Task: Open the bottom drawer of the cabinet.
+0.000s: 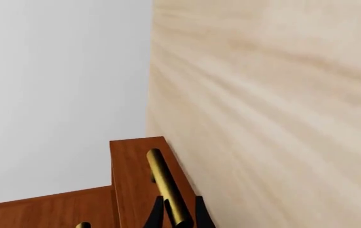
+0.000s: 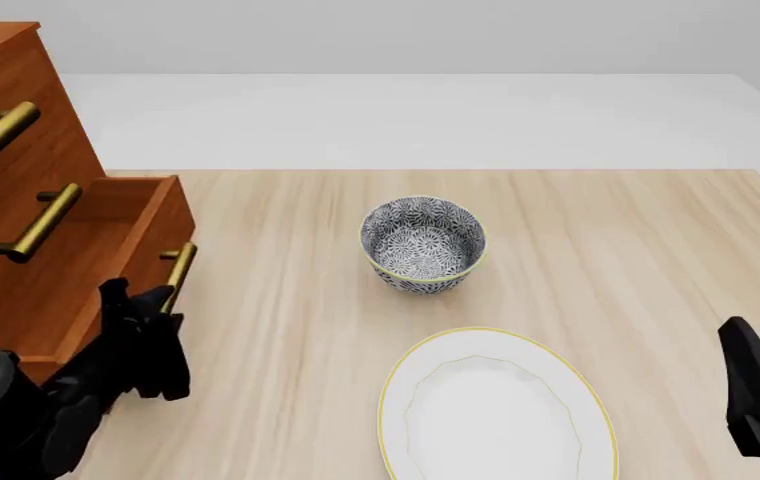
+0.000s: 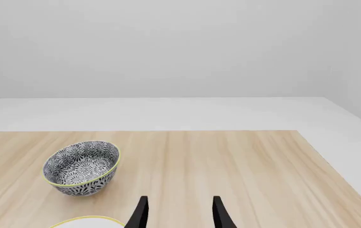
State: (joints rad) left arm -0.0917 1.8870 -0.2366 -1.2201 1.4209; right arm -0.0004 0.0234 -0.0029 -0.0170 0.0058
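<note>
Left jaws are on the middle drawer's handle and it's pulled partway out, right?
Not the middle one. The front view shows the left gripper on the brass handle of the bottom drawer, which is pulled partway out of the cabinet.

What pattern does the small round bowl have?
Small round bowl: dark-and-white wavy, scale-like print with a yellow rim, clearest in the front view.
</note>
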